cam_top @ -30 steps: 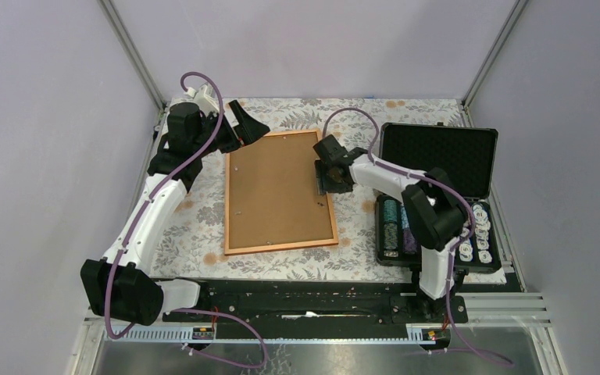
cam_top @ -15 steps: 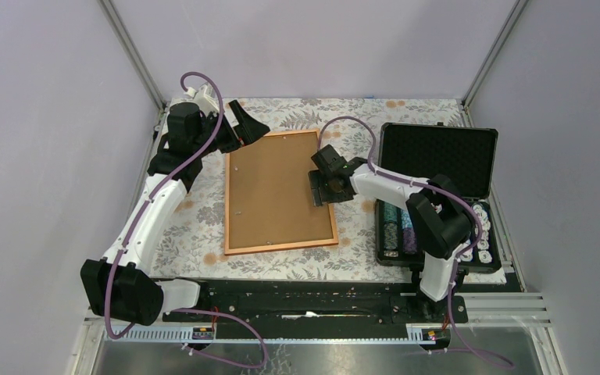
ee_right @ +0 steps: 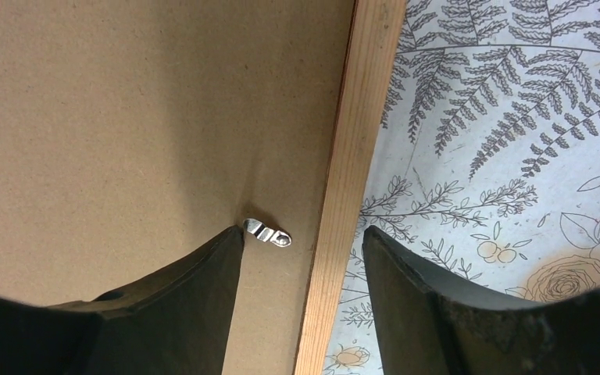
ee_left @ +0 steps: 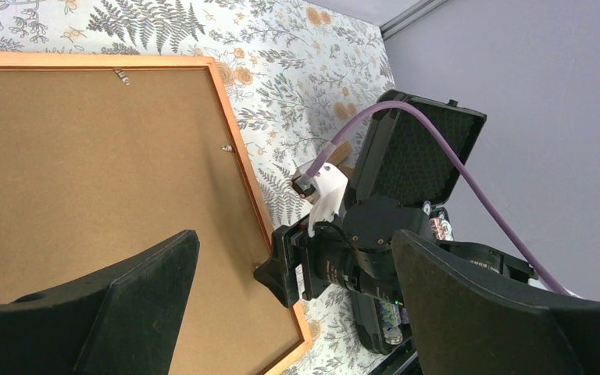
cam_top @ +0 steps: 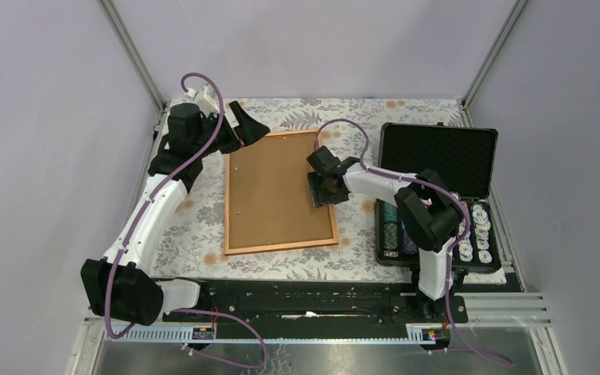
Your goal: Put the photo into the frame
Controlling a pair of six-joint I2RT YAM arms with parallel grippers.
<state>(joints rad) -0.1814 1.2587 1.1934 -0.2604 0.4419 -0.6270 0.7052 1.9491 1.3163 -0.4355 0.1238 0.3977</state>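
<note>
- The frame is lying face-down at mid-surface, long sides running approx 12-to-6, slightly skewed, w/ its orange-brown rails showing all round.
- A brown backing board is sitting inside the rails and filling the opening.
- The surface is wearing a floral/fern cloth, and the frame is resting flat on it.
- The right claw is hanging over the frame's 3 o'clock rail, about midway along it, pointing down.
- In the right wrist view its fingers are standing apart and gripping nothing.
  - One finger is sitting over the board, tip just beside a small metal tab.
  - The other finger is sitting over the cloth, outside the rail.
  - Rail + tab are lying btwn the two.
- Can't tell whether the tip is touching the tab.
- The tab is lying on the board, just beside the rail's inner edge.
- The left claw is hovering at the frame's 11 o'clock corner, jaws spread wide and holding nothing.
- The left wrist view is looking across the board toward the right arm, w/ more small tabs showing along the board's edges.
- A black case is standing open at 3 o'clock of the frame, near it but apart, lid raised toward 12.
- Chips are sitting in rows in the case's tray, partly hidden by the right arm.
</note>
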